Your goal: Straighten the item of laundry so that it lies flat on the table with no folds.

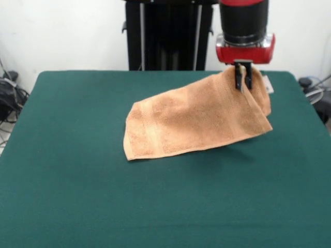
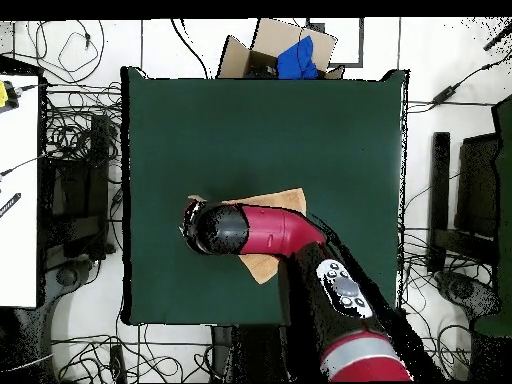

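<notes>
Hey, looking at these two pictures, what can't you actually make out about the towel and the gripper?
- Overhead view: the arm covers the gripper and most of the towel.
- Front view: the towel hangs from the gripper; its back layer and any folds behind are hidden by its front face.

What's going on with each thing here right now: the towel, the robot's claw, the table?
Towel: one corner lifted off the table, the rest draped down and folded, lower end resting on the cloth.
Gripper: jaws shut on the towel's raised corner.
Table: green cloth, carrying only the towel.
Cardboard box: on the floor beyond the table, open, something blue inside.
</notes>
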You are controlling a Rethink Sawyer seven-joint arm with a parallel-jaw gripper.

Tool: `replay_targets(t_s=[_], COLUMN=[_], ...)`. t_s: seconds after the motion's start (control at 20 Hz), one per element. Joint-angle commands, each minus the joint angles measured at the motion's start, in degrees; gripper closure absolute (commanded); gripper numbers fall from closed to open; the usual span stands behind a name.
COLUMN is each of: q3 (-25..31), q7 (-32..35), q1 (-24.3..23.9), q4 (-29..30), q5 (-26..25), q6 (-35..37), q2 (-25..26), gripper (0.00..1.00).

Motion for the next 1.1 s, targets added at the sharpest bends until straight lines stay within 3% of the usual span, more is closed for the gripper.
replay_targets(t_s=[0.05, 0.6, 0.9, 1.1], q3=[-3.33, -2.60, 0.17, 0.53], q7=[6.43, 6.06, 5.27, 3.69], q1=[3.30, 3.02, 2.45, 1.80], q4=[-1.60, -0.45, 1.47, -0.15], q5=[-2.63, -0.73, 2.55, 1.08], q6=[-3.22, -4.91, 2.97, 0.54], q2=[3.05, 3.56, -2.54, 2.47], gripper=[1.00, 1.00, 1.00, 1.00])
